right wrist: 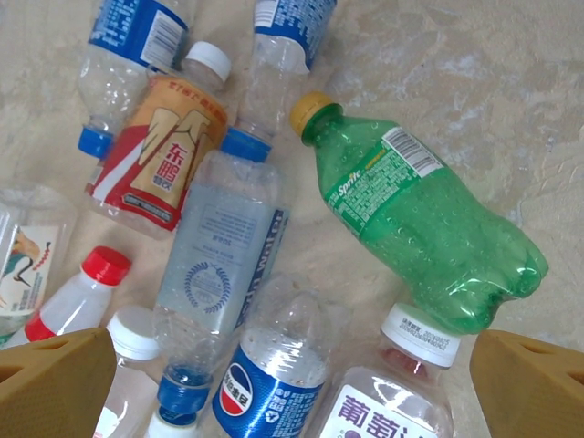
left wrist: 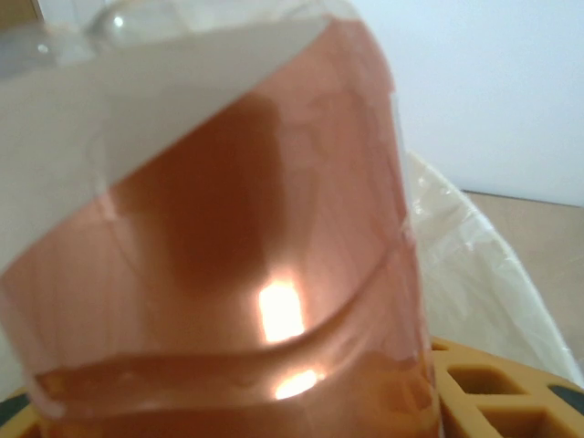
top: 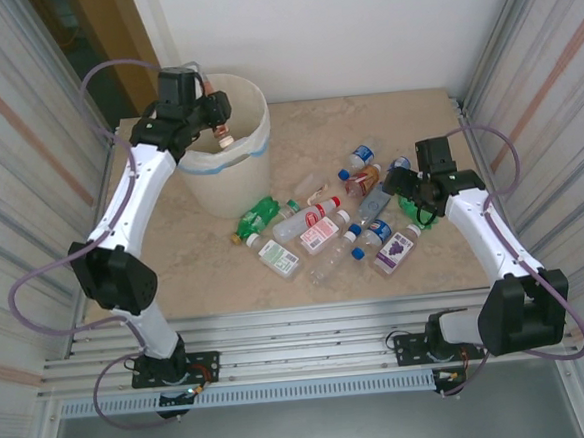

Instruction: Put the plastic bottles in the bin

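Brown bottle (top: pixel 224 136), clamped in left gripper (top: pixel 217 119), hangs cap-down over bin (top: pixel 263 121) mouth, table's far-left corner.

light: bright, even | left wrist: brown bottle (left wrist: pixel 228 274) blurred, glare spots | right wrist: sharp, soft shadows
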